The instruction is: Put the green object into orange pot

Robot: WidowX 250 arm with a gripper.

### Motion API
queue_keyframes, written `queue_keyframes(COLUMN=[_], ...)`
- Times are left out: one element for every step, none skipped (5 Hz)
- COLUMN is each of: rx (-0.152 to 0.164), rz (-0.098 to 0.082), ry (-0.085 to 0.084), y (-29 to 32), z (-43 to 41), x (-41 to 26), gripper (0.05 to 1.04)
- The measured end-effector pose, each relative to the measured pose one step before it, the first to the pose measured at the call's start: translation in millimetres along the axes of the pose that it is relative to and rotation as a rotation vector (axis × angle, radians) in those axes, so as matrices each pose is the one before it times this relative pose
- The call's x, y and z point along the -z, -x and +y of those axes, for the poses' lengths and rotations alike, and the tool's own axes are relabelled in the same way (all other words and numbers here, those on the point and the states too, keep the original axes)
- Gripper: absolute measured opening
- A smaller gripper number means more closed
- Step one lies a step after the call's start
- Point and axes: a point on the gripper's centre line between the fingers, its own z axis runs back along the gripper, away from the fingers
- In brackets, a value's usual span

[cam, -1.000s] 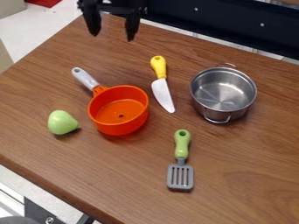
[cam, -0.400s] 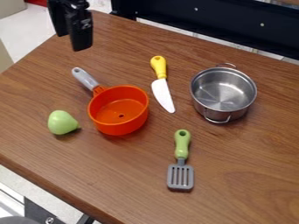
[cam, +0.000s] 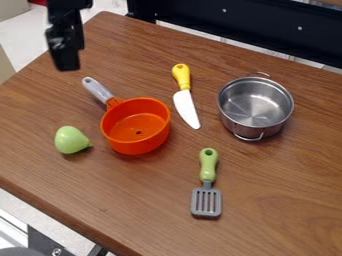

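The pear is by the table's lower left edge, not in the orange pot. The whole job is left. I can't tell if the gripper is open.

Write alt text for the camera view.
A green toy pear lies on a wooden table beside an orange saucepan; a black robot gripper hangs at upper left. Farther right are a yellow-handled knife, a steel pot and a green-handled spatula.

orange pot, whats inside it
No object sits in the orange pot; a small dark hole shows in its floor. The inner face of its near wall is hidden by the rim.
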Motion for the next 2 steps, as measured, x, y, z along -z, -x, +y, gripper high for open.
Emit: queue_keyframes(rx=[0.2510,0.2275], rz=[-0.0365,-0.0039], ry=[-0.0764,-0.0001], y=[20.04,3.33], z=[-25.28,-19.20], x=[15.27,18.31], gripper=[0.999,0.999])
